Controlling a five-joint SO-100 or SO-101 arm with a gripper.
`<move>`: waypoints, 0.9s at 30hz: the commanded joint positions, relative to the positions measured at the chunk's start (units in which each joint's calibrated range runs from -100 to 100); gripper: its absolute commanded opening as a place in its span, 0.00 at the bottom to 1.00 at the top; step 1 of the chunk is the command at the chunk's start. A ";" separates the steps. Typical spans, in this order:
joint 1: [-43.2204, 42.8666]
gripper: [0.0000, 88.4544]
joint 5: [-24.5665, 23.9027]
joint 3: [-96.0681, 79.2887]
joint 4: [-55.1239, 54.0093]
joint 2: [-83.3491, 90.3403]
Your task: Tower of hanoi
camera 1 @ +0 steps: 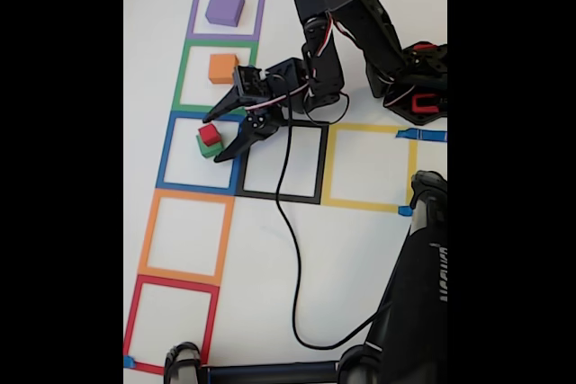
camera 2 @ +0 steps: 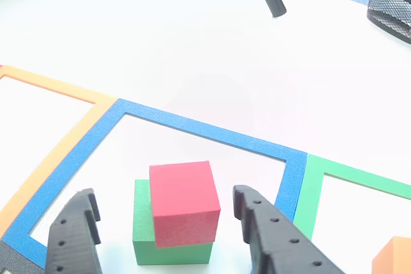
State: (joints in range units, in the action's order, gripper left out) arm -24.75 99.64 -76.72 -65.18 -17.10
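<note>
Red block (camera 2: 183, 200) on green block (camera 2: 146, 235), in blue square (camera 1: 171, 146), mid-desk toward its left edge in the fixed view. Tool (camera 2: 168, 222) released, straddling red. Risk: red sits off-centre; uneven closing may tip it or drag green.

A column of five tape squares (camera 1: 187, 123) runs from far to near on the left of the surface (camera 1: 360, 258) in the fixed view, and two more squares (camera 1: 326, 164) branch right from the middle one. The largest block (camera 1: 224, 8) lies in the farthest square. The second block (camera 1: 222, 68) lies in the next square nearer. In the middle square the smallest block (camera 1: 210, 134) sits on the third block (camera 1: 205, 147), offset toward its right in the other view. The end effector (camera 1: 216, 138) reaches in from the right, one finger (camera 2: 74, 239) on each side of the stack. The arm base (camera 1: 414, 87) stands far right, and a cable (camera 1: 292, 258) trails nearward from the arm.
</note>
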 commanded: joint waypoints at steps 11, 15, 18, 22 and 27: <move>-0.27 0.14 0.36 1.17 -1.30 0.10; -0.27 0.11 0.36 0.99 -1.38 0.10; -0.27 0.09 0.36 0.90 -1.38 0.18; -0.46 0.06 0.36 0.72 -1.38 0.26; -0.46 0.05 0.36 0.35 -1.30 0.58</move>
State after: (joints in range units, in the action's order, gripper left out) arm -24.87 99.64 -76.72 -65.34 -17.10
